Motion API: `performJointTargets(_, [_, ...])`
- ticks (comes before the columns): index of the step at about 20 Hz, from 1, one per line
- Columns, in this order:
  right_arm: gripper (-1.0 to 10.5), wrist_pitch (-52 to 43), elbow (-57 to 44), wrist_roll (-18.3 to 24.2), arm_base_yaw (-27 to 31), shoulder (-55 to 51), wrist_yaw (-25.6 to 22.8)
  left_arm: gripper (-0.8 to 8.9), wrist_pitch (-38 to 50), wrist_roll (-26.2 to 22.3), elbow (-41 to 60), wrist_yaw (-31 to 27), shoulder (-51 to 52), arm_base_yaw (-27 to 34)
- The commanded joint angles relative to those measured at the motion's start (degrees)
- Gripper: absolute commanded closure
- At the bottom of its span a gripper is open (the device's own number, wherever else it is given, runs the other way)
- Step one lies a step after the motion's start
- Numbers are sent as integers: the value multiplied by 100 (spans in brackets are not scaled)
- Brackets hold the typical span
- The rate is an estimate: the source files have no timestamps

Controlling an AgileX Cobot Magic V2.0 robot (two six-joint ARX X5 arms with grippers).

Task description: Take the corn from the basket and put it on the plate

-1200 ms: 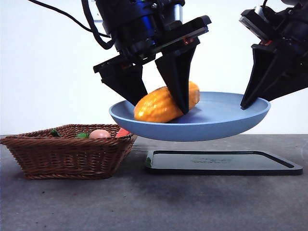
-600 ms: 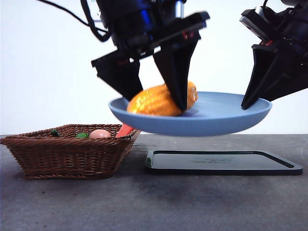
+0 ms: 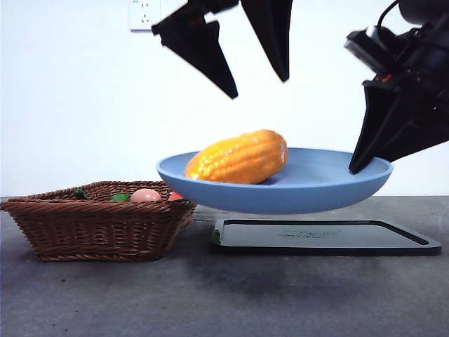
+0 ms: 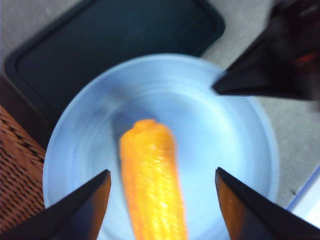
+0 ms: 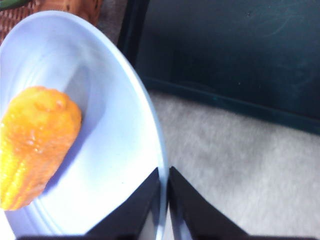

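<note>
The corn (image 3: 238,157) lies on its side in the plate (image 3: 316,193), toward the rim nearest the basket (image 3: 98,228). The left hand (image 3: 242,63) hangs above it with jaws spread wide, clear air between tips and cob. The right hand (image 5: 164,192) is clamped on the plate's far rim, holding it in the air above the black tray (image 3: 326,237) and tabletop (image 3: 224,295).

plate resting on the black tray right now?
No. In the front view the plate hangs clear above the black tray, held at its rim by the right end effector, with the corn lying in it.
</note>
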State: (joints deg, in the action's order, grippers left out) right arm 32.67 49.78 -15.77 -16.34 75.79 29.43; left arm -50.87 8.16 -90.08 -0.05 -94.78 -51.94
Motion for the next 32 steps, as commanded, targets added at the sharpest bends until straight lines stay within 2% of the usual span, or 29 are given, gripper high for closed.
performJointTargets(1, [943,-151,133,-77,125,236,57,471,-205,-177,-358,-26,-101,-42])
performJointTargets(6, [943,-350,385,2,761,802,70,471,-525,-219,-647,-28,-42,-39])
performJointTargets(11, [943,-341,1281,164,1250,1711,68,471,-527,-208,-647,-26,31,-42])
performJointTargets(19, [943,-623,1937,302,1436,3012,59,473,-468,-208,-647,-28,39,-42])
performJointTargets(26, [939,-647,1934,424,1438,3239,61,475,-352,-151,-647,-28,39,-39])
performJointTargets(30, [710,-555,1934,420,1451,3200,90,474,-369,-151,-647,-28,39,-2])
performJointTargets(32, [701,-328,1937,446,1510,3060,129,475,-372,-157,-647,-28,39,46])
